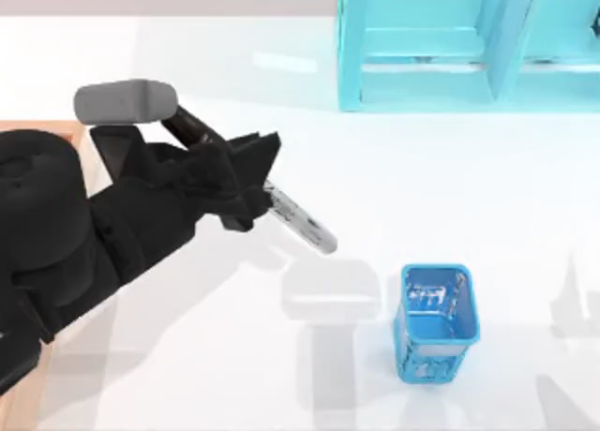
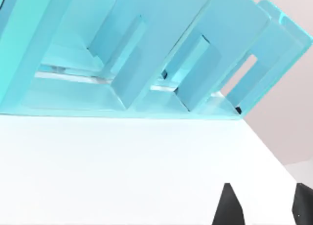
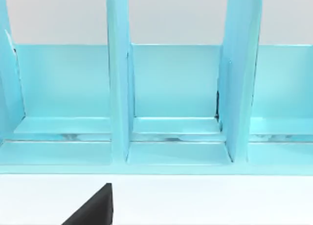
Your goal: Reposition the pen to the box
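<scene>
Left gripper [image 1: 261, 189]: raised over the white table [image 1: 450, 197], left of centre in the top view; jaws clenched on the pen.
Pen [image 1: 302, 221]: held in the left jaws, tilted. The silver-grey printed barrel sticks out from the jaws toward the blue basket; a dark end shows on the far side of the jaws, by the arm's grey wrist housing [image 1: 125, 101]. It hangs above the table, outside every container.
Box [image 1: 82, 141]: a strip of light tan rim and orange-brown inside shows at the table's left edge, behind the jaws and under the left arm. Most of it is covered by the arm, so its contents cannot be told. The pen is not over it.
Blue basket [image 1: 437, 320]: small mesh container standing upright, ahead of the pen's silver end and apart from it. Pale reflections show through the opening; whether anything lies inside cannot be told.
Cyan shelf unit [image 1: 469, 47]: at the table's far edge, well apart from the jaws. Compartments seen in the left wrist view [image 2: 146, 54] and right wrist view [image 3: 176, 98] hold nothing visible.
Left fingertips [image 2: 228, 208]: two dark tips at the edge of the left wrist view, over white table.
Right gripper: one dark finger [image 3: 95, 208] shows in the right wrist view, facing the shelf unit; state of the jaws cannot be told.
</scene>
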